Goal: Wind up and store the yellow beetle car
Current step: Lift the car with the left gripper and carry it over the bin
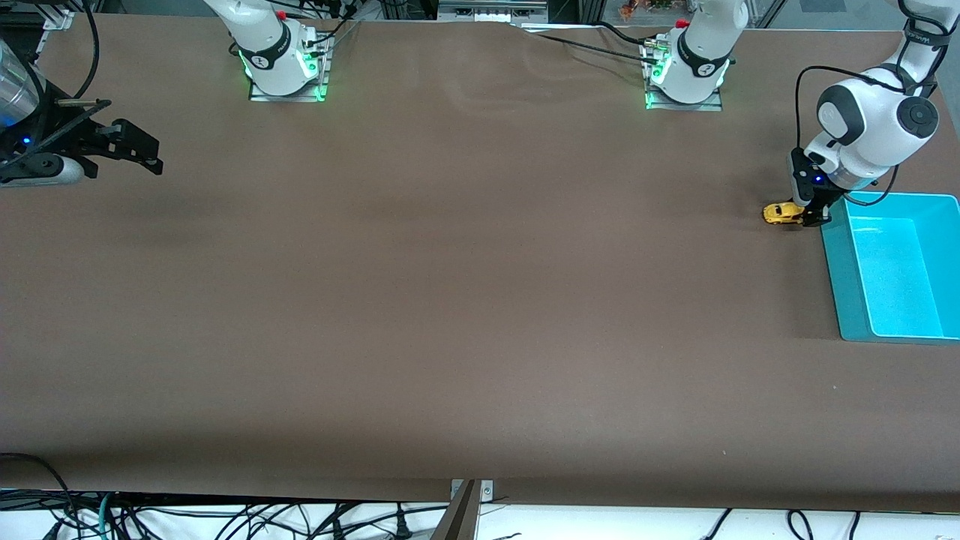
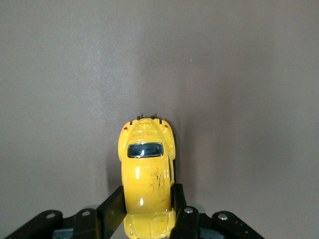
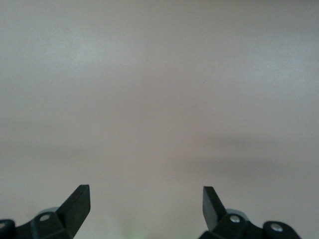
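The yellow beetle car [image 1: 781, 213] sits on the brown table beside the teal bin, at the left arm's end. My left gripper [image 1: 814, 217] is low at the table and shut on the car. In the left wrist view the car [image 2: 147, 174] lies between the two black fingers [image 2: 113, 209], which press on both its sides. My right gripper [image 1: 135, 148] is open and empty, up in the air over the right arm's end of the table, where that arm waits. In the right wrist view the right gripper [image 3: 145, 201] shows only bare table between its fingers.
A teal bin [image 1: 840, 270] stands at the left arm's end of the table, right beside the car and empty. The two arm bases [image 1: 281, 67] stand along the table's edge farthest from the front camera. Cables hang below the nearest edge.
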`<state>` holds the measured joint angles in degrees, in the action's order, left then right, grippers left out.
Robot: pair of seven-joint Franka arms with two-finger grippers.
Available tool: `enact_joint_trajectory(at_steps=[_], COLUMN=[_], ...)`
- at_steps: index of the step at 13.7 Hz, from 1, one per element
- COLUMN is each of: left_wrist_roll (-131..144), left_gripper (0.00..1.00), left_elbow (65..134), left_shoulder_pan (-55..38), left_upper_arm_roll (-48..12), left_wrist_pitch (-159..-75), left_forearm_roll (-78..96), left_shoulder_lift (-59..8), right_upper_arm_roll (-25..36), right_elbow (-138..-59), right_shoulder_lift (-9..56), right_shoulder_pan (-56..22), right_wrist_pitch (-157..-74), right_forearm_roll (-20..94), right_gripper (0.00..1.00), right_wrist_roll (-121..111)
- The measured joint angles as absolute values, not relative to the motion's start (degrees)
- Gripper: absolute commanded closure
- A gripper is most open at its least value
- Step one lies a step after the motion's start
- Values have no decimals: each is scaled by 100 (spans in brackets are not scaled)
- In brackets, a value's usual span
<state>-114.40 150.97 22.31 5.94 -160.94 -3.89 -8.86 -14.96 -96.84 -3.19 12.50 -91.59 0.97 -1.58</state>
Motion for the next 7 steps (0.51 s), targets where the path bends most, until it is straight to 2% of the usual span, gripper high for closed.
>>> enact_joint_trajectory(at_steps=[3,7], left_wrist_roll=[-11440,-11439], left_gripper=[94,94], left_elbow=[14943,14542], left_shoulder_pan=[2228,2223], left_upper_arm_roll=[472,147], left_wrist_pitch=[-15495,-14257], left_forearm_roll=[-264,70], left_shoulder_lift=[-653,-158], right_upper_arm_roll=[-1496,-1496], right_elbow=[-9684,-9684], right_shoulder_lift=[-319,-318], right_shoulder_pan=[1250,1250], right_wrist_pitch=[-9159,-9158], right_forearm_roll=[97,98], right_gripper=[0,0], right_wrist_roll=[-158,-158])
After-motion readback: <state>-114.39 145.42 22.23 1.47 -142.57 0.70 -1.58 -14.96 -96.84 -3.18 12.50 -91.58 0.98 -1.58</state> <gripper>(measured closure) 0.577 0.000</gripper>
